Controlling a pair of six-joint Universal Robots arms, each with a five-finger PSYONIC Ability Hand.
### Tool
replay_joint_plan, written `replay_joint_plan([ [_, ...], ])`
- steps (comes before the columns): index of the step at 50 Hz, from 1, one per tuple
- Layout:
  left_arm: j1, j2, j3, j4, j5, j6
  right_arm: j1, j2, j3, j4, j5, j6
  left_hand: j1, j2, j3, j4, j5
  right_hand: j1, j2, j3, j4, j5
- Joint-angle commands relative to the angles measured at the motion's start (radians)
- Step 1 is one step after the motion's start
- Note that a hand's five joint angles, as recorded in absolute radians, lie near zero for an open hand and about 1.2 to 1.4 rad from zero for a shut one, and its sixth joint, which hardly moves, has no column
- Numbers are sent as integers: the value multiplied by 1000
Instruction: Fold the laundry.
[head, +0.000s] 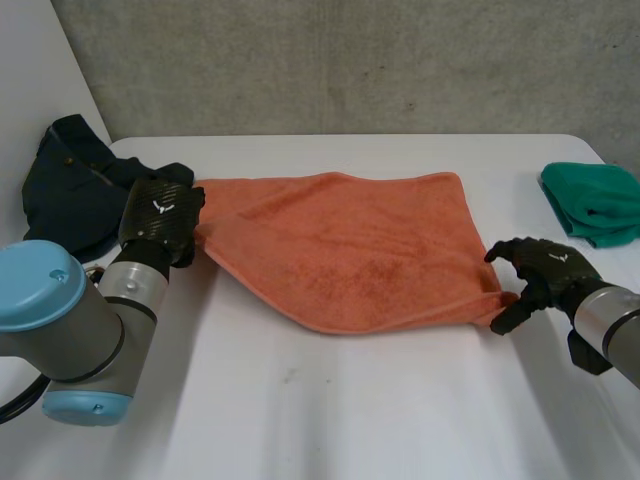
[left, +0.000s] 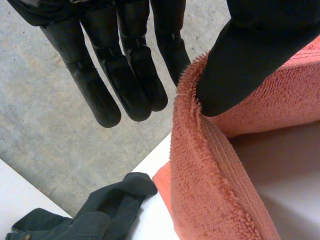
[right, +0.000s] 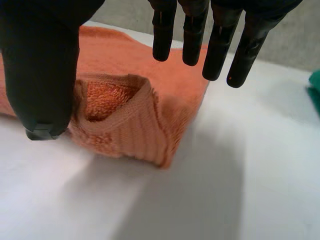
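An orange towel lies folded across the middle of the white table. My left hand is at its left corner, lifted a little off the table. In the left wrist view the thumb presses the towel's edge against the fingers, so this hand is shut on the towel. My right hand hovers at the towel's near right corner. In the right wrist view that rumpled corner rests on the table under the hand, between the thumb and the spread fingers, which hold nothing.
A dark garment is heaped at the table's far left, beside my left hand, and appears in the left wrist view. A folded green cloth lies at the far right edge. A concrete wall stands behind the table.
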Motion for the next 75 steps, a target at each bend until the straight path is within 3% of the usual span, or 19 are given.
replay_joint_plan([
  [1,0,-1,2,-7,0,-3,1,1,22,43,-3,47,239,196,201,193,248,53,-7,4,20,30],
  [8,1,3,2,-9,0,-5,3,1,8,56,-6,172,239,196,201,193,248,73,13,25,41,51],
  [19,1,6,3,-9,0,-3,14,-9,43,50,-7,175,239,196,201,193,248,123,63,75,91,100],
  [28,3,5,6,-9,0,-3,4,-28,128,-4,4,6,239,196,201,193,248,193,133,145,161,171],
  [37,4,5,6,-9,0,-3,4,1,123,-59,30,-14,239,196,201,193,248,258,198,210,226,235],
  [45,17,6,6,-12,0,-3,12,78,71,-102,53,-29,239,196,201,193,248,455,394,406,422,432],
  [50,21,21,6,-50,-1,-5,11,97,27,-96,70,-54,239,196,201,193,248,1064,1004,1015,1031,1041],
  [57,24,100,6,-157,-1,-7,0,83,-15,-63,62,-71,239,196,201,193,248,1065,1004,1016,1032,1042],
  [61,24,210,20,-242,0,-2,-2,-6,-73,17,51,-155,239,196,201,193,248,1065,1004,1016,1032,1042],
  [66,24,356,75,-375,2,3,6,-219,-185,228,53,-426,239,196,201,193,248,1065,1004,1016,1032,1042],
  [70,27,434,133,-519,6,7,9,-276,-288,400,73,-627,239,196,201,193,248,1065,1004,1016,1032,1042],
  [75,49,454,175,-657,31,9,14,-327,-369,554,77,-724,239,196,201,193,248,1065,1004,1016,1032,1042],
])
